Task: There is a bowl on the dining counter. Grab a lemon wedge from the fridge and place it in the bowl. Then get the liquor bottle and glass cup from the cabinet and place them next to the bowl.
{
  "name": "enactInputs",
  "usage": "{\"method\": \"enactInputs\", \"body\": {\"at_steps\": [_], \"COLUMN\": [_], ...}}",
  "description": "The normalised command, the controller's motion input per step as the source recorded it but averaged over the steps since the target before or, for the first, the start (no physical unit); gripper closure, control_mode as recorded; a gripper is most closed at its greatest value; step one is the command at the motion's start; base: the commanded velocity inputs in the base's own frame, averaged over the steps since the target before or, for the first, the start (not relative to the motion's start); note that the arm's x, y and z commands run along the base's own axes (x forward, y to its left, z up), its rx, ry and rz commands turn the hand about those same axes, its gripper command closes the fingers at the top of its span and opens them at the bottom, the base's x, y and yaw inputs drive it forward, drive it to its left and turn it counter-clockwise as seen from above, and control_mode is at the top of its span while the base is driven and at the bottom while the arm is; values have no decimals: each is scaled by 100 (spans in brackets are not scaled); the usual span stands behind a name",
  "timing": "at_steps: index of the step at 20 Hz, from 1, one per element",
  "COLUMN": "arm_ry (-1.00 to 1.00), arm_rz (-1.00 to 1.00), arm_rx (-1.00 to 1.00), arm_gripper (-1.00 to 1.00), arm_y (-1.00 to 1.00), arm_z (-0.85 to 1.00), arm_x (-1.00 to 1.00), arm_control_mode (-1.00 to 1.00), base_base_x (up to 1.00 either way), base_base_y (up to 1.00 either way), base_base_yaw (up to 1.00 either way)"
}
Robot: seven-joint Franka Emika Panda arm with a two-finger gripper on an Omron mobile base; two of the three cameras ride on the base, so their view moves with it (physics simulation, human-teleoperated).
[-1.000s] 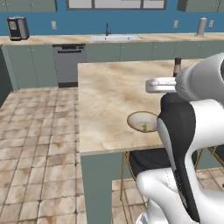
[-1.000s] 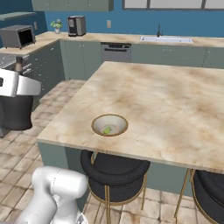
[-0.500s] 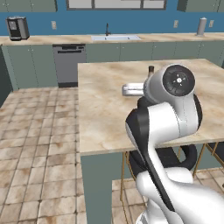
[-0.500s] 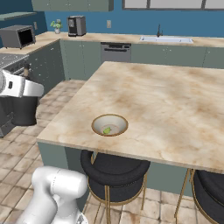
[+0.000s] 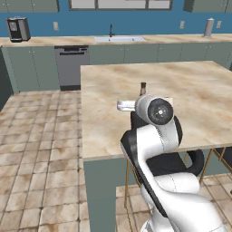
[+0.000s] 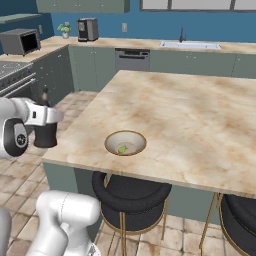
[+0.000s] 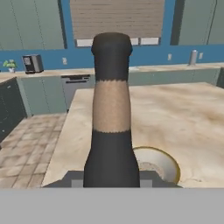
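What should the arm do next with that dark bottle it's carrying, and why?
Probably carry the liquor bottle further over the dining counter toward the bowl. The gripper holds it near the counter's corner, and the lemon wedge already lies in the bowl.

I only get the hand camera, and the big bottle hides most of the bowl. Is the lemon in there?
Observer: Yes. The right base view shows the lemon piece lying inside the bowl.
Operator: Where is my bottle, then?
Observer: The gripper holds the bottle upright by the counter's near corner, apart from the bowl.
Operator: What is below the bowl?
Observer: A black stool with gold legs, tucked under the counter edge.
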Motion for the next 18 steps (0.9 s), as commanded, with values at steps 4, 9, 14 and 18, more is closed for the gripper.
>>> {"method": "enactInputs", "body": {"at_steps": [4,9,14,18], "arm_ry": [-14,-1,0,0], "arm_rz": [0,0,0,0], "arm_rx": [0,0,0,0], "arm_gripper": [100,100,100,100], "arm_y": [9,0,1,4], "arm_z": [-38,-23,-21,-24], "arm_x": [70,86,69,57], "arm_control_mode": [-100,-100,-100,-100], "base_base_x": [0,0,0,0], "base_base_y": [0,0,0,0], "base_base_yaw": [0,0,0,0]}}
